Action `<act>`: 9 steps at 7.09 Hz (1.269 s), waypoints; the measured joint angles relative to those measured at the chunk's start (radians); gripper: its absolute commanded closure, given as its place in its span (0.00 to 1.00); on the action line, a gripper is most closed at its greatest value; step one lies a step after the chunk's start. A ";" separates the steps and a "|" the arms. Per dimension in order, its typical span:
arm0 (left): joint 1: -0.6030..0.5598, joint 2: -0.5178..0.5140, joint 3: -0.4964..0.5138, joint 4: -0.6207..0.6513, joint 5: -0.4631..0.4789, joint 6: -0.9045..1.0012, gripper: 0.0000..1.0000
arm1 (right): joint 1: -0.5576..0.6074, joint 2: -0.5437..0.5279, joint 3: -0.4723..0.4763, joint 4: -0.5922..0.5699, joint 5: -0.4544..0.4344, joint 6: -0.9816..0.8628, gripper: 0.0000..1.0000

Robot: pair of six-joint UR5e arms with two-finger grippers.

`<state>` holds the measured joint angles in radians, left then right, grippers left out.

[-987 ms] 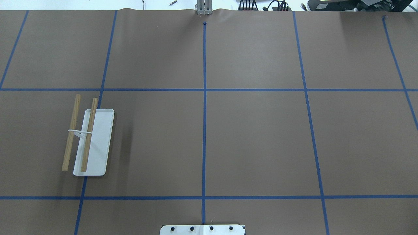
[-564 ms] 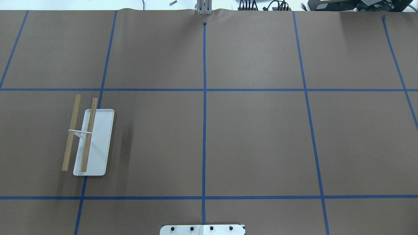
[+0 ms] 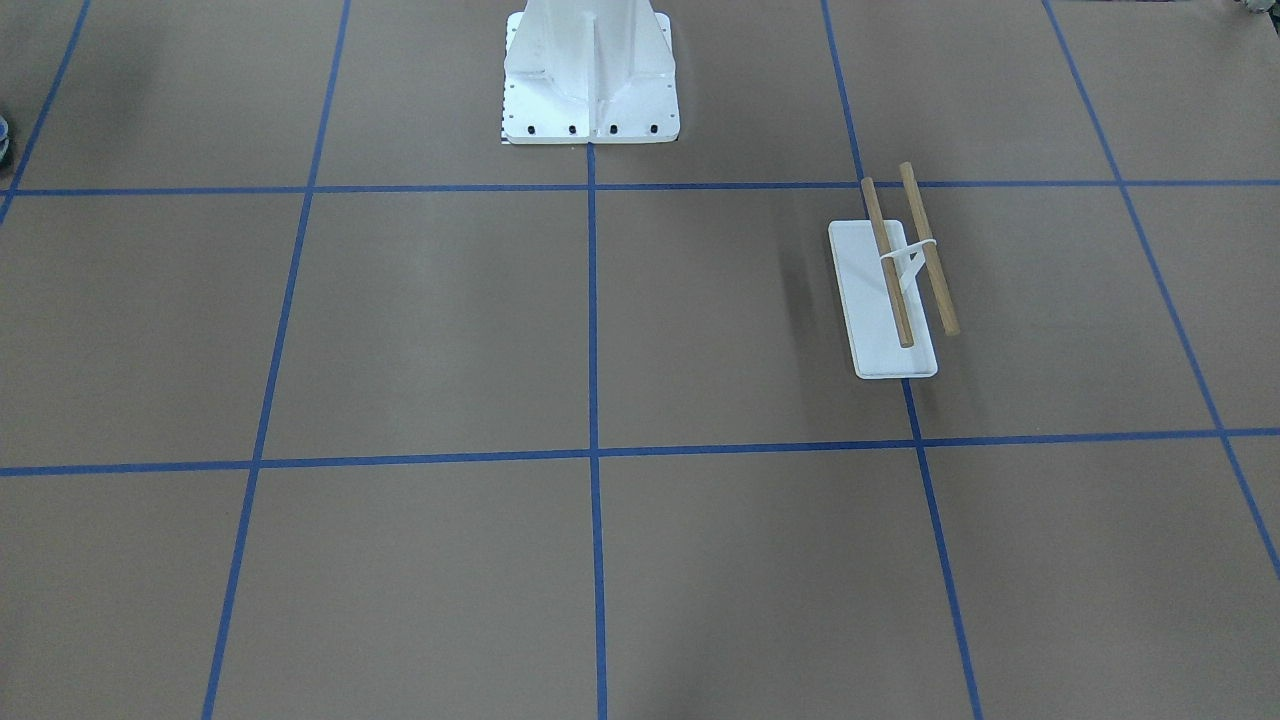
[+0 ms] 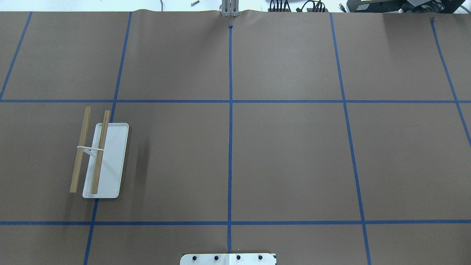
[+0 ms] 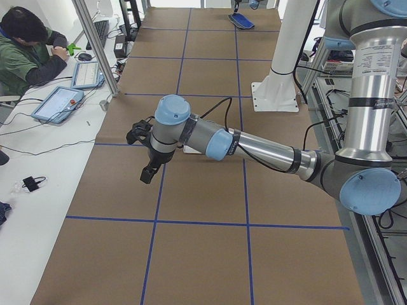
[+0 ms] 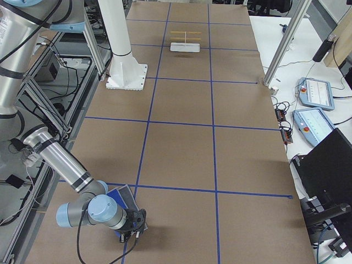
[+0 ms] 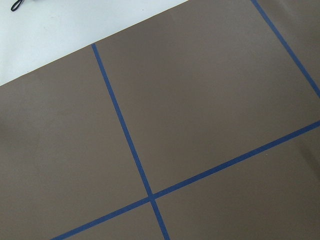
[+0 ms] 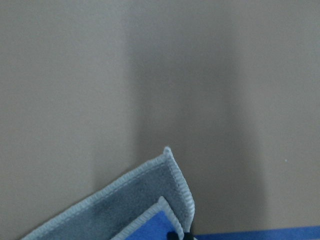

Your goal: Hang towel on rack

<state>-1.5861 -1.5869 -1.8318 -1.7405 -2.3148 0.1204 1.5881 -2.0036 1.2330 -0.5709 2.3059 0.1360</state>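
The rack (image 4: 105, 162) stands on the table's left side, with a flat white base and two bare wooden bars; it also shows in the front view (image 3: 885, 300) and far off in the exterior right view (image 6: 184, 43). The blue towel (image 6: 117, 197) is at the table's right end, held by my right gripper. Its grey-trimmed corner (image 8: 150, 200) fills the bottom of the right wrist view. My right gripper (image 6: 132, 225) is at the towel's edge; it is shut on the cloth. My left gripper (image 5: 147, 176) hangs above the table near the rack; whether it is open or shut is unclear.
The white robot pedestal (image 3: 590, 75) is bolted at the table's near middle. Blue tape lines divide the brown table cover (image 4: 287, 158). An operator (image 5: 28, 51) sits at a side desk with tablets (image 5: 60, 101). Aluminium posts (image 6: 283, 44) stand at the far edge.
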 measured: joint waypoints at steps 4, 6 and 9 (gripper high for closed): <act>0.000 0.006 0.014 0.001 -0.001 0.000 0.02 | -0.007 0.225 0.062 -0.043 0.174 0.006 1.00; 0.002 0.010 0.021 0.003 -0.006 0.004 0.02 | -0.039 0.345 0.142 -0.104 0.181 0.019 1.00; 0.004 0.001 0.020 -0.009 -0.053 0.000 0.02 | -0.182 0.545 0.271 -0.129 0.197 0.061 1.00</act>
<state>-1.5826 -1.5859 -1.8115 -1.7494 -2.3681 0.1201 1.4064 -1.4588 1.5036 -0.7000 2.5024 0.1971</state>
